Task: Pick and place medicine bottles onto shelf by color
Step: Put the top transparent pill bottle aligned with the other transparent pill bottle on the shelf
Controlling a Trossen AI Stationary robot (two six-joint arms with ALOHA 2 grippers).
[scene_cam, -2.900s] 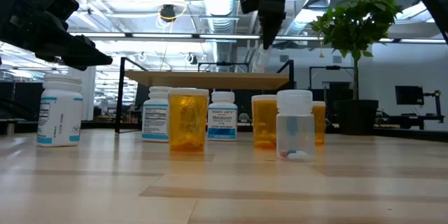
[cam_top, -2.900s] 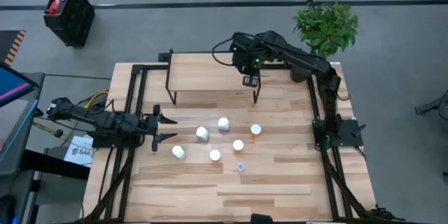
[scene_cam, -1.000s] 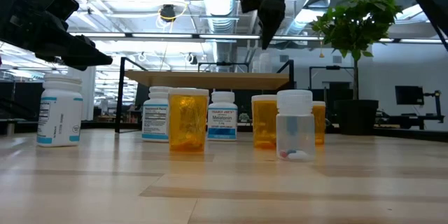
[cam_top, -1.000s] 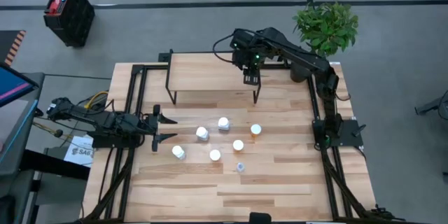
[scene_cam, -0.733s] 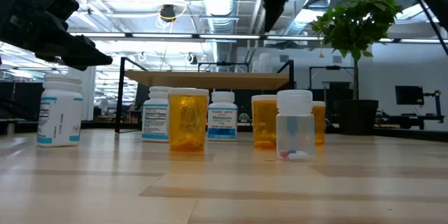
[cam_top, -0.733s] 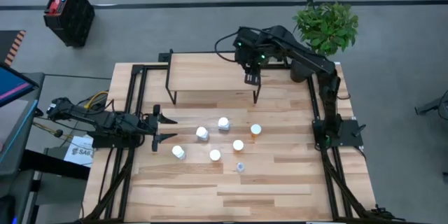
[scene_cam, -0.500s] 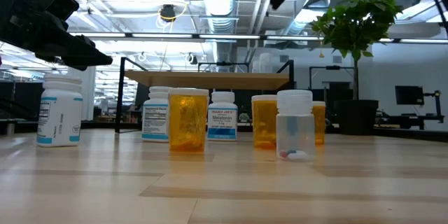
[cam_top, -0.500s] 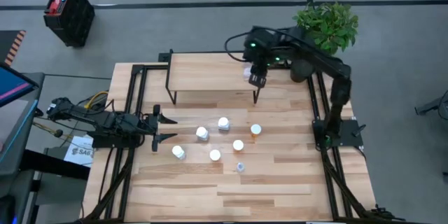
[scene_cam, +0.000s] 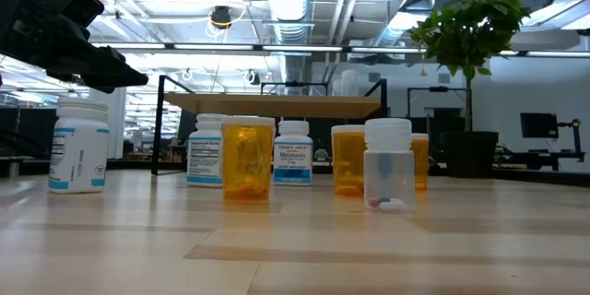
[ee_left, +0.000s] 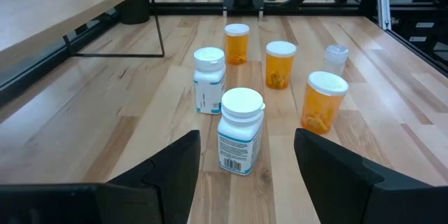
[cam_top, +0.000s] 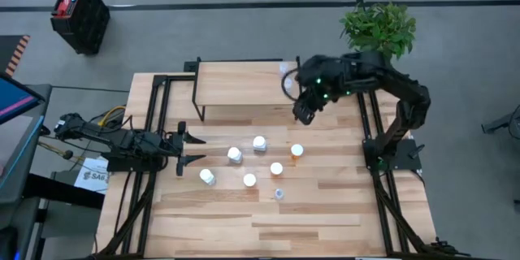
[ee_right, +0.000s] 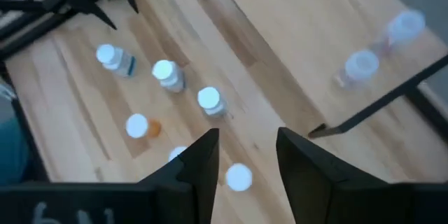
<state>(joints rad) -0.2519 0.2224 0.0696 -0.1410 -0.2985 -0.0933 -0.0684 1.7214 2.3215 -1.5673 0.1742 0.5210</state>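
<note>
Seven medicine bottles (cam_top: pixel 259 143) stand clustered mid-bench; two clear bottles (ee_right: pixel 362 63) sit on the shelf's (cam_top: pixel 236 81) far right corner.
The right tool (cam_top: pixel 302 115) hangs over the shelf's near right corner, fingers partly apart and empty. The left tool (cam_top: pixel 192 148) waits at the bench's (cam_top: pixel 325 211) left, spread wide and empty. Descending from there, the right tool could clip the shelf edge or leg, or tip a neighbour in the tight cluster.
</note>
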